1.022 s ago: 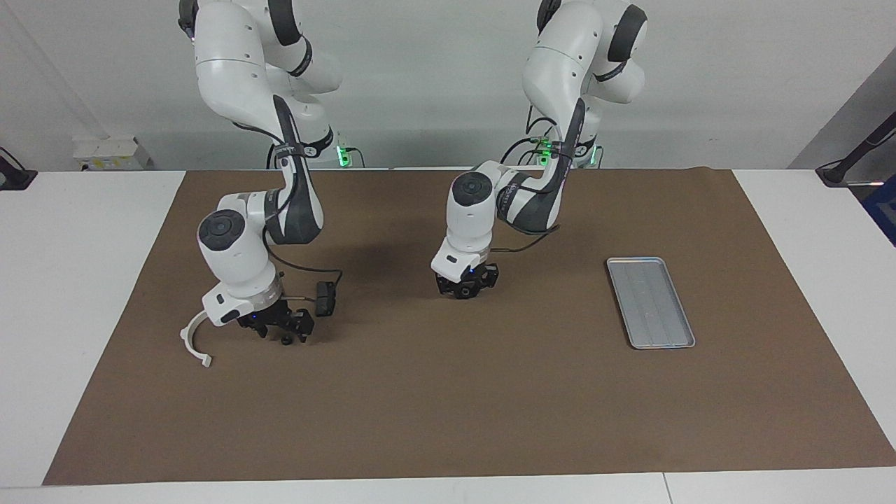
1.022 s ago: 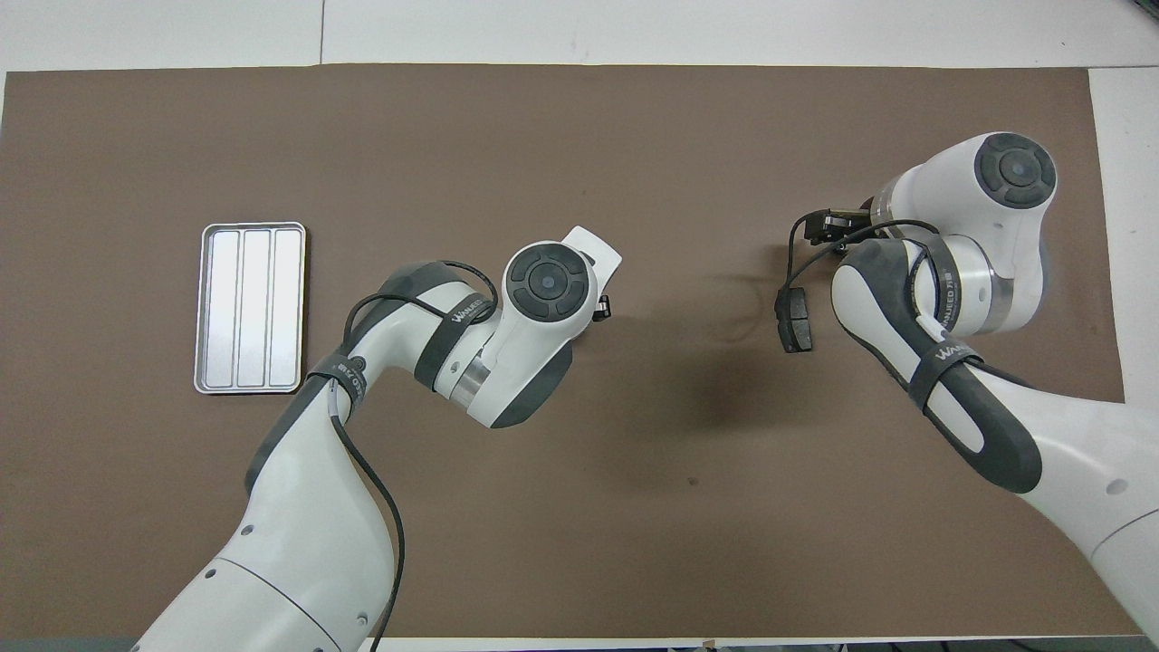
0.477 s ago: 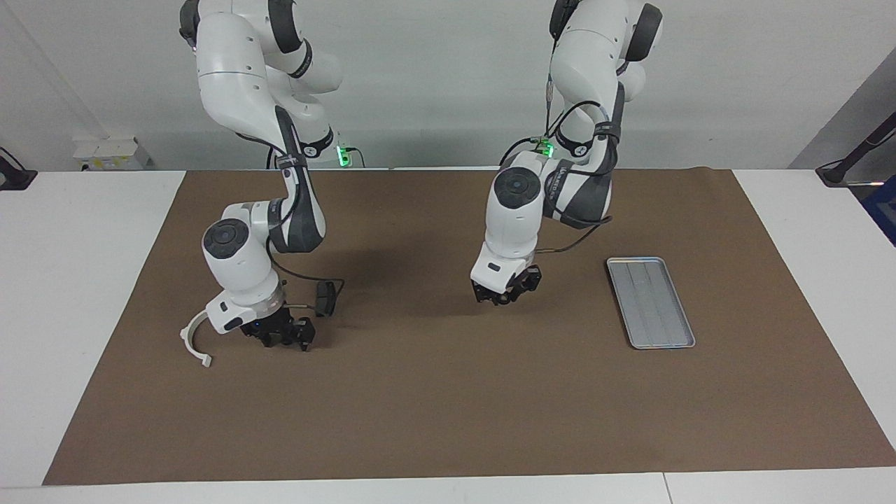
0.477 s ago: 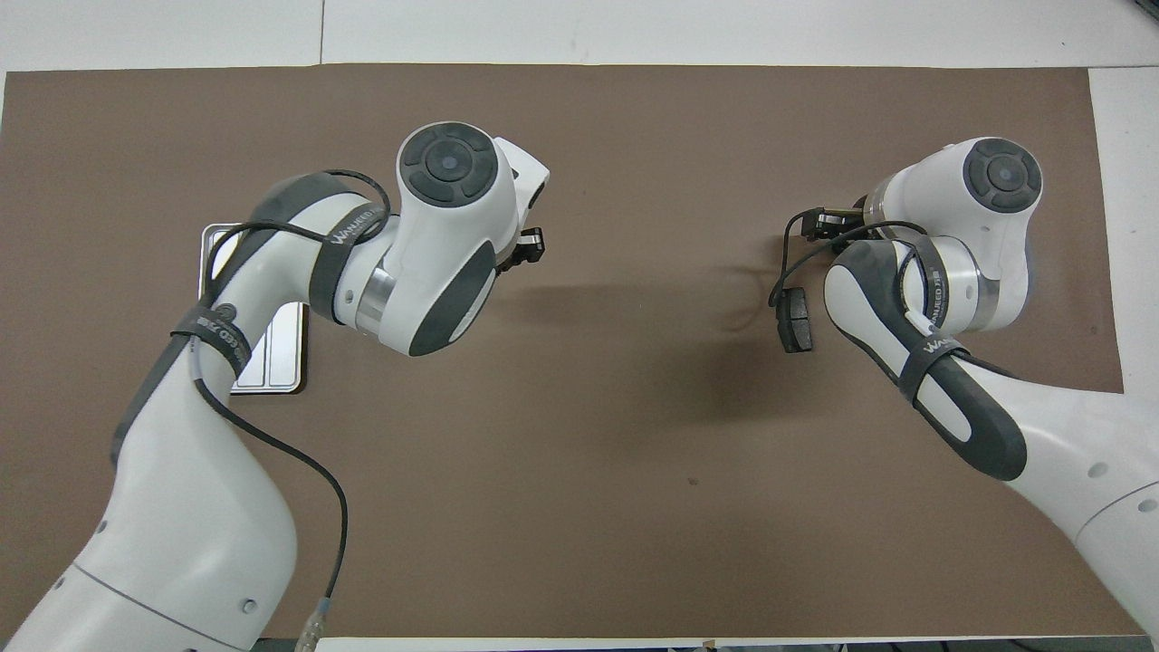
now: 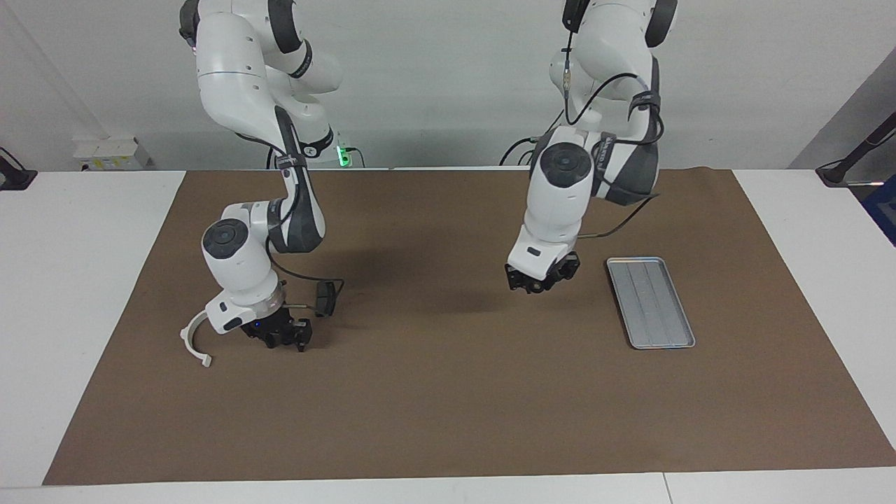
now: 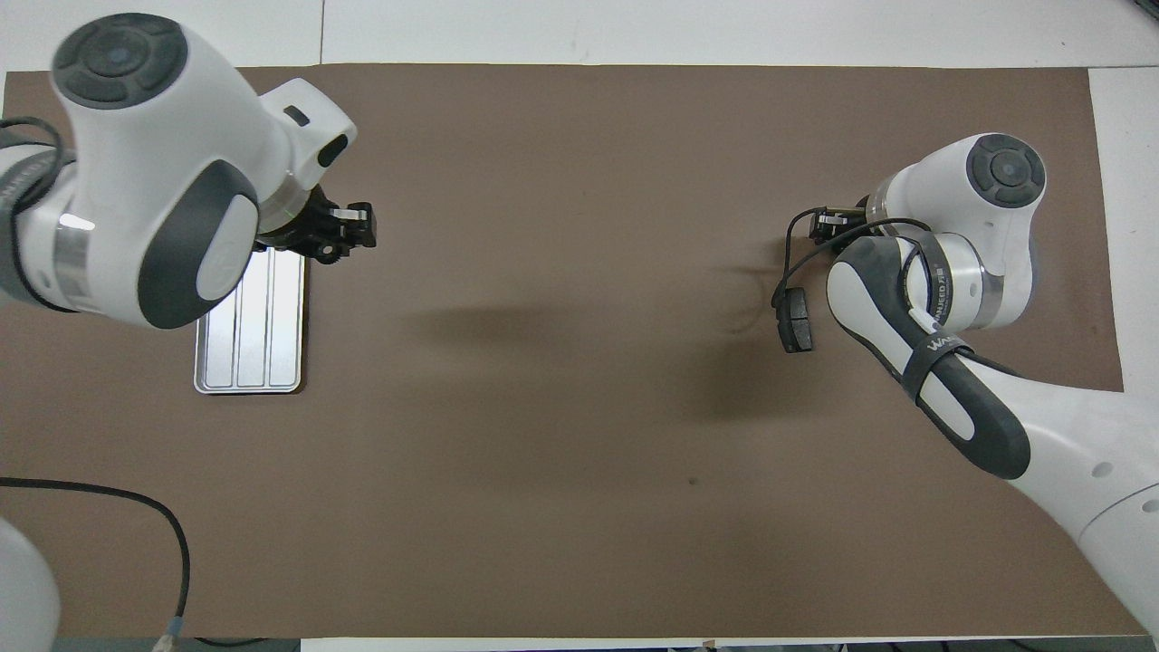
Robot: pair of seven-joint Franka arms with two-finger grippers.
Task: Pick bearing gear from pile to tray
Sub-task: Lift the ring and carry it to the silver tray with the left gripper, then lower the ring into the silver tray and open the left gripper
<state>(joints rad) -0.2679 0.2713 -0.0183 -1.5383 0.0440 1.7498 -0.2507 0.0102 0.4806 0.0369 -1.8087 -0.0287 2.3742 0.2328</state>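
Left gripper [image 5: 533, 285] rose and swung toward the tray [image 5: 650, 302]; I could not tell its fingers' state. Right gripper [image 5: 280, 339] was closing down low over the bare mat.

place: robotics lab | evidence: two white arms [image 5: 259, 105] bolted at brown-matted table [image 5: 448, 420], bare white wall [image 5: 434, 70]

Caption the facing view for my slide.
Left gripper raised beside tray; right gripper low over bare mat.
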